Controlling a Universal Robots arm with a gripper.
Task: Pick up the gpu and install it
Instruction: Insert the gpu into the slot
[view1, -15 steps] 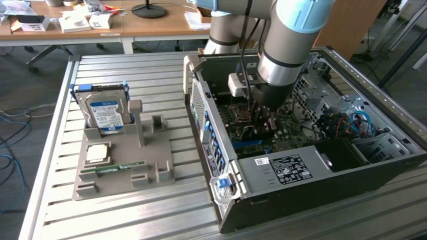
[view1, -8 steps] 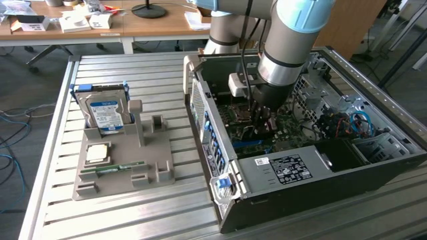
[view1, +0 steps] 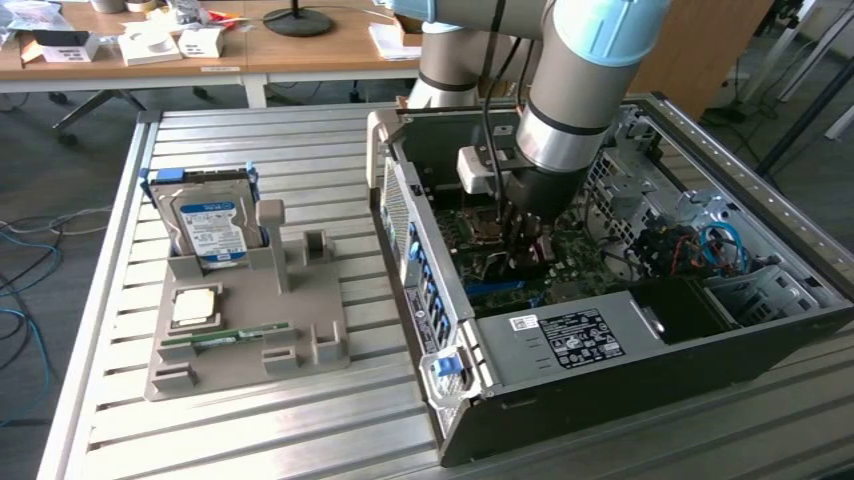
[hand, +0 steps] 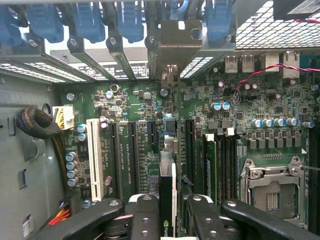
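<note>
The gpu (hand: 168, 190) is seen edge-on as a thin dark card. Its silver bracket (hand: 174, 42) points toward the case's rear slot openings. My gripper (hand: 170, 215) is shut on the gpu, with one black finger (hand: 144, 217) on each side of the card. The card hangs over the green motherboard (hand: 135, 100), roughly in line with the long black expansion slots (hand: 131, 150). In the exterior view, my gripper (view1: 527, 235) reaches down into the open computer case (view1: 561, 345).
A white slot (hand: 94, 155) and a CPU socket (hand: 272, 187) lie to either side of the card. Blue latches (hand: 85, 20) line the case's rear. Beside the case, a grey fixture (view1: 247, 330) holds a hard drive (view1: 214, 225) and a memory stick (view1: 227, 337).
</note>
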